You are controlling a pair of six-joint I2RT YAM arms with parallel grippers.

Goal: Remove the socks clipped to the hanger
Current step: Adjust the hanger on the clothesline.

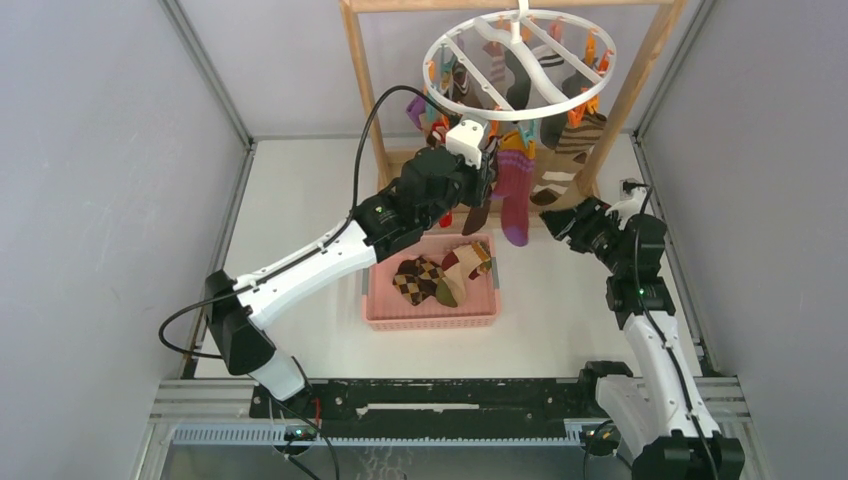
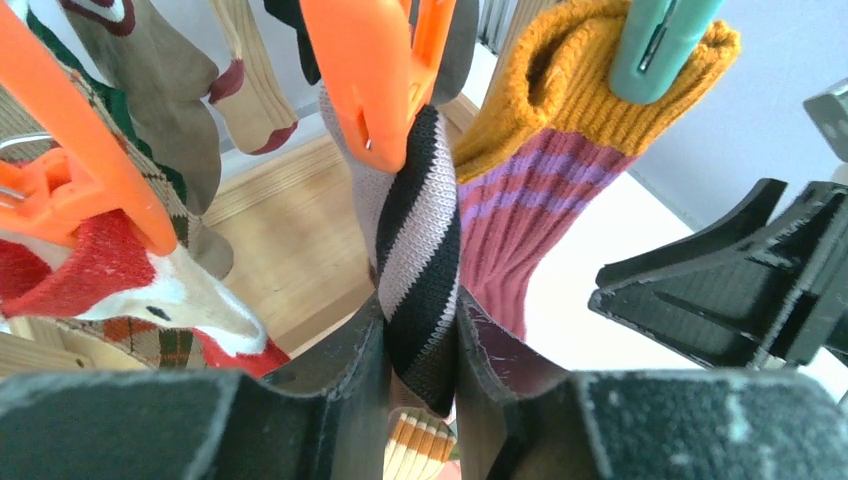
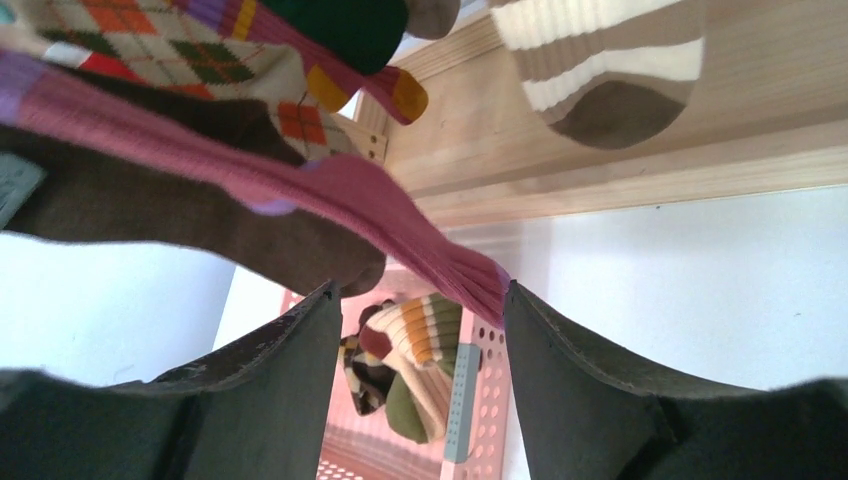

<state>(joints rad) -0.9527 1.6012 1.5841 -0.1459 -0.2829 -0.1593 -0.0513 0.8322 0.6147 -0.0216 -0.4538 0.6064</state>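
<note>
While the hanger (image 1: 500,113) hangs from the wooden rack (image 1: 640,80) at the far side of the bench (image 1: 300,200), with socks (image 1: 562,150) clipped round its rim, we see the left hand (image 2: 420,340) clamped on a striped sock (image 2: 420,250) below its orange clip (image 2: 370,80). The right hand (image 3: 420,300) stands apart to the right of a magenta sock (image 3: 380,200).

The hanger (image 1: 519,32) is white, with orange and teal clips (image 2: 370,70). The striped sock (image 2: 415,250) is black and white (the pink sock (image 2: 520,210) has purple bands and a yellow top).
</note>
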